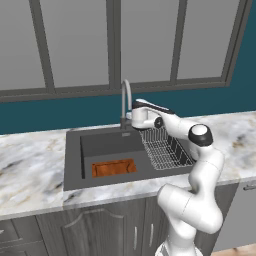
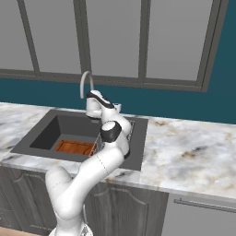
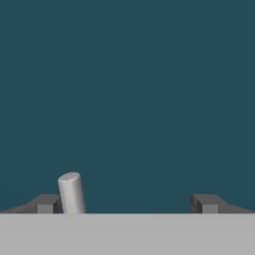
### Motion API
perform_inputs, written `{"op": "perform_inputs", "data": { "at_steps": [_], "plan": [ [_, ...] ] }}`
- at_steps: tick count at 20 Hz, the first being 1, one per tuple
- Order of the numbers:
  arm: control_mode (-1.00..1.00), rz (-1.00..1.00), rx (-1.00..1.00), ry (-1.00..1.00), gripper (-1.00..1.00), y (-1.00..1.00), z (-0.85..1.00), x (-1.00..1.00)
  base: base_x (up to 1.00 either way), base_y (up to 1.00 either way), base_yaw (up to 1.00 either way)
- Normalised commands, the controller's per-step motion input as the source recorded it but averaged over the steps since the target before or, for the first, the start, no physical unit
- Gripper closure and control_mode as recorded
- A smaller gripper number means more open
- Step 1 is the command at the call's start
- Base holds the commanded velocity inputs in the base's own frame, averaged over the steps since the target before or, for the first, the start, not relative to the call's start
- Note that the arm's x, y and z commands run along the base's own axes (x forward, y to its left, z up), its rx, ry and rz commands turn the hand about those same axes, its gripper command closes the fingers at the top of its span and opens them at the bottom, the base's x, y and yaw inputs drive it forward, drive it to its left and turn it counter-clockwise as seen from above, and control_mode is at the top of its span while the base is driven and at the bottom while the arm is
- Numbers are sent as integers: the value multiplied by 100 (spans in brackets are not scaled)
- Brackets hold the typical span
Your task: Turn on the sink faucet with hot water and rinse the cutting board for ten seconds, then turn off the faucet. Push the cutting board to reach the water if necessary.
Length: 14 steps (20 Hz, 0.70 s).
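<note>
Kitchen: sink (image 1: 73, 160), marble counter (image 1: 30, 170), cabinets (image 1: 105, 230)

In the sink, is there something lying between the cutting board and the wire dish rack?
Nothing lies there. In the left base view, bare dark basin floor and wall separate the cutting board from the wire dish rack in the sink.

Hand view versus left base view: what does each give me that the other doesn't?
Hand view alone: the gripper seen from behind its dark fingertips, jaws wide apart, with a short grey lever standing just inside one fingertip against the teal wall.

Left base view alone: the sink, the cutting board lying flat on its floor, the wire dish rack, the marble counter and the faucet gooseneck. No water runs from it.

Both: the teal wall and the hand at the faucet's base.
</note>
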Motion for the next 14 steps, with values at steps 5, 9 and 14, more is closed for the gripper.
{"op": "perform_inputs", "data": {
  "at_steps": [5,9,14],
  "plan": [
    [-100,0,0,0,-100,0,0,6,0,0,0],
    [-100,0,0,0,-100,0,0,5,0,0,0],
    [-100,0,0,0,-100,0,0,5,0,0,0]
  ]
}}
